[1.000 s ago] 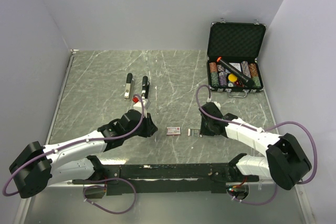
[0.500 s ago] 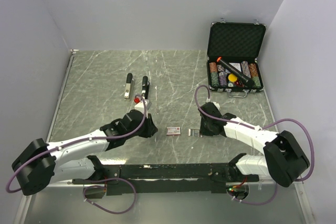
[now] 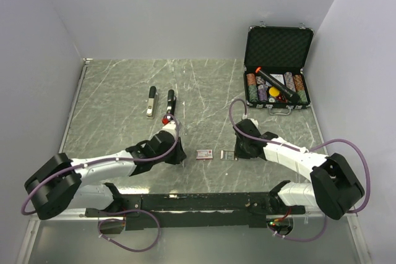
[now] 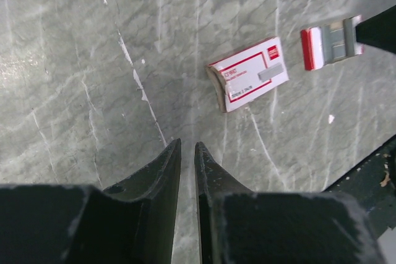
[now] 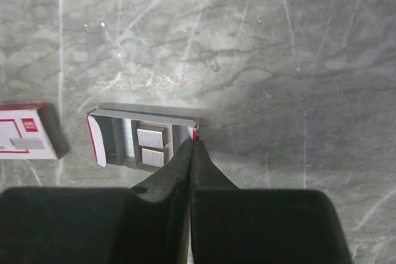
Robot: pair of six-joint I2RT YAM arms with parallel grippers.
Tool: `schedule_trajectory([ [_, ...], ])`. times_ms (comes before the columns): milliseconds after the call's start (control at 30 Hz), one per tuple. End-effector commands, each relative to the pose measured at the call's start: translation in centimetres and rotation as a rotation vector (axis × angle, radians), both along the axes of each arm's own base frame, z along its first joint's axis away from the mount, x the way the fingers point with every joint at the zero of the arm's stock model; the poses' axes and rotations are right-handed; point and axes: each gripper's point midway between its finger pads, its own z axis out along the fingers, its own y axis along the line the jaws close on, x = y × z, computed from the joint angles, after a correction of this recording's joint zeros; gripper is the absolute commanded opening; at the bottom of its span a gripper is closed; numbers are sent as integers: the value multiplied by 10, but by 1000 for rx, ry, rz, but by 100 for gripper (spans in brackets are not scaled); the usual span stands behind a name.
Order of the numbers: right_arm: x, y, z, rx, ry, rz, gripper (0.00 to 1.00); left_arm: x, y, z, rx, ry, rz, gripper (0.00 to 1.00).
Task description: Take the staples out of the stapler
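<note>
Two slim staplers lie side by side on the table, left of the middle toward the back, untouched. A small open tray (image 5: 143, 138) with red ends holds silvery staple strips (image 5: 151, 138). It also shows in the top view (image 3: 228, 154). My right gripper (image 5: 194, 140) is shut, with its tips pinched on the tray's right end wall; in the top view my right gripper (image 3: 236, 154) is just right of the tray. My left gripper (image 4: 187, 145) is almost shut and empty, a narrow gap between its jaws. It hovers over bare table below the staplers (image 3: 179, 155).
A red-and-white box (image 4: 249, 73) lies between the grippers, also seen from above (image 3: 205, 153). An open black case (image 3: 278, 47) at the back right holds chips and a black tube with an orange end (image 3: 272, 82). Walls enclose the table on three sides.
My left arm has shifted a little to the right and lower, its gripper staying near the box. My right gripper stays at the tray's end.
</note>
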Motion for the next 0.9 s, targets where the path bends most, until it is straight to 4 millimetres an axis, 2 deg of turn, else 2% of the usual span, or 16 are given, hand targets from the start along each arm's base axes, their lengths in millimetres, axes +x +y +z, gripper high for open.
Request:
schedule_trajectory([
  [0,17,13,17,36,-58,12,0,1,-11,0,-39,-4,-18,21],
  [400,21,24,17,61,-55,48,0,3,-21,-13,-23,24,-37,17],
  [567,22,28,16,66,-47,62,0,4,-25,-17,-15,28,-45,10],
  [667,22,31,15,68,-45,70,0,5,-28,-19,-20,32,-50,2],
  [867,24,33,14,73,-45,70,0,6,-34,-22,-14,38,-66,1],
])
